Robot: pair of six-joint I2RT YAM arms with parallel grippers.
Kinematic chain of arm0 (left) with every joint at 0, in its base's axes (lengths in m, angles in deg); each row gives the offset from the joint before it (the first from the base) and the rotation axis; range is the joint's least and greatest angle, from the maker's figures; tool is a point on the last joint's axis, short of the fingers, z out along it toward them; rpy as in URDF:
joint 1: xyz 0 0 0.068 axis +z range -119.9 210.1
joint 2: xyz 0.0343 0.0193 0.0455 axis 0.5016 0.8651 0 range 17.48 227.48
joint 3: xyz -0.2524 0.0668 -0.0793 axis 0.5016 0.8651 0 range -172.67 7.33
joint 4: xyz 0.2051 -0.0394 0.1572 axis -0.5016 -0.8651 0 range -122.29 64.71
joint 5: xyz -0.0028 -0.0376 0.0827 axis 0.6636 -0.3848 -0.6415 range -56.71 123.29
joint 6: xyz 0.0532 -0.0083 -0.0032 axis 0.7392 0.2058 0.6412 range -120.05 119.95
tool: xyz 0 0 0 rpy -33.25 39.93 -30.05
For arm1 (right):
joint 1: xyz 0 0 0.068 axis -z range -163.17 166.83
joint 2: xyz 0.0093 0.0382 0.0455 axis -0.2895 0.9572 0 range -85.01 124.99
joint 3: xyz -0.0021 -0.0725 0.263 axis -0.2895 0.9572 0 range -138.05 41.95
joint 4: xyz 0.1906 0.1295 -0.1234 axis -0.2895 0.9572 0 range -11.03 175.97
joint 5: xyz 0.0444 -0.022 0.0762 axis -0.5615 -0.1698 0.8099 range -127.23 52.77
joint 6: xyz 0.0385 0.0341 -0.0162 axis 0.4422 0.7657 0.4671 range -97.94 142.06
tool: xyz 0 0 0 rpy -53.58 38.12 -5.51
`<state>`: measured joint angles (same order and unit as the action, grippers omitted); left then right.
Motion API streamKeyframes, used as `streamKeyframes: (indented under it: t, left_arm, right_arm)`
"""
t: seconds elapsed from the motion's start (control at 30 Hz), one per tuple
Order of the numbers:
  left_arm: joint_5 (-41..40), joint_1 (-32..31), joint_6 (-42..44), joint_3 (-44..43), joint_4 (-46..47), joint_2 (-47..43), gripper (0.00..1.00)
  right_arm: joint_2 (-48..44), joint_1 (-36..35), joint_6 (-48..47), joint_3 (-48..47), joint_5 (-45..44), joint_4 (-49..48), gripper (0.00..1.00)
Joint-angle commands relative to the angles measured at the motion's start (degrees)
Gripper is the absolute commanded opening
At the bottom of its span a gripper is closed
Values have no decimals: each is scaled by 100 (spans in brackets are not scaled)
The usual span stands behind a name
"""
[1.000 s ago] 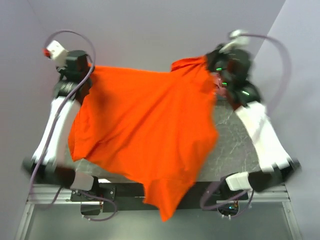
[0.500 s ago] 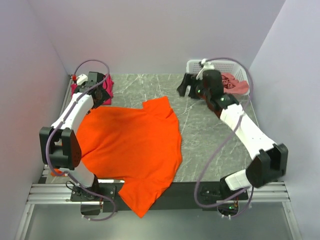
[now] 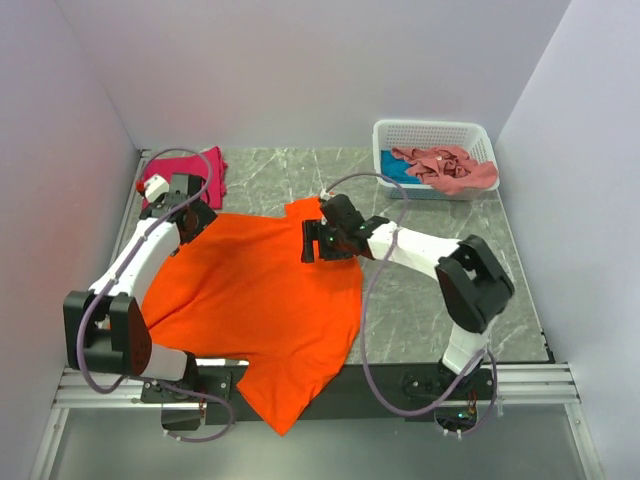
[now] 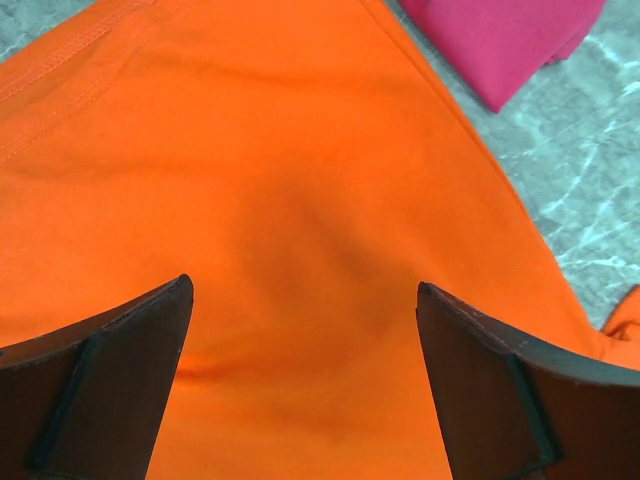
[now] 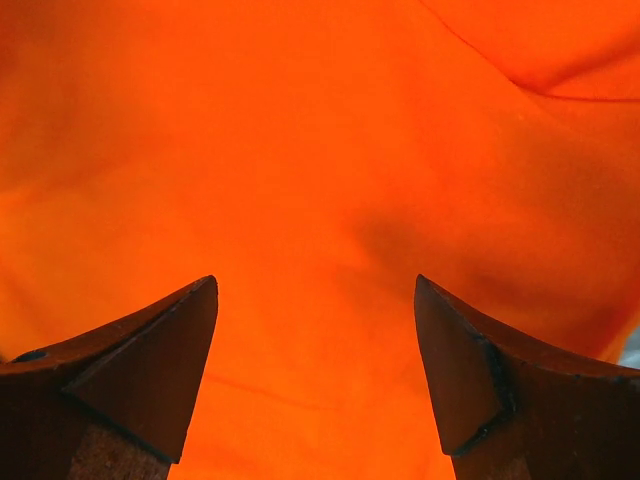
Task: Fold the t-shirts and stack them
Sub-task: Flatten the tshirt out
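Note:
The bright orange t-shirt (image 3: 260,300) lies spread over the left half of the table, its lower part hanging past the near edge. My left gripper (image 3: 194,220) hovers open over its back-left corner, orange cloth (image 4: 300,180) showing between the fingers and nothing held. My right gripper (image 3: 313,243) stands open above the shirt's back-right part near the sleeve, with only orange cloth (image 5: 300,150) below it. A folded magenta-red t-shirt (image 3: 190,170) lies at the back left, seen also in the left wrist view (image 4: 510,40).
A white lattice basket (image 3: 432,126) stands at the back right, holding a crumpled salmon-pink shirt (image 3: 450,165) and a bit of teal cloth (image 3: 393,170). Bare grey marble table (image 3: 450,250) lies right of the orange shirt. Walls close in on the left, back and right.
A second ago both grippers held the orange shirt up in the air. Both have opened and the shirt now lies flat. The right arm swung from near the basket to the shirt's back-right part.

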<state>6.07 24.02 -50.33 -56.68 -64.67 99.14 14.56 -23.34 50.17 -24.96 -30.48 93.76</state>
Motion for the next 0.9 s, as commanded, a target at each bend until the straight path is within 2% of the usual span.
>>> streamKeyframes:
  t: [0.0, 0.13, 0.33, 0.63, 0.73, 0.87]
  left_arm:
    - [68, -6, -43, 317, 457, -353, 99]
    - [270, -6, 27, 486, 720, -424, 100]
    - [498, 2, 62, 591, 888, -354, 99]
    - [762, 2, 185, 723, 1090, -222, 99]
    - [911, -7, 256, 723, 1143, -99, 99]
    - [1043, -7, 282, 723, 1204, 59, 99]
  right_arm:
    - [264, 0, 159, -445, -382, 322, 85]
    - [511, 26, 273, -244, -665, 464, 85]
    - [520, 421, 370, 222, -920, 455, 85]
    - [397, 1853, 177, 969, -999, 358, 85]
    - [204, 2292, 27, 1154, -509, 192, 83]
    - [-60, 2373, -113, 892, -612, 375, 82]
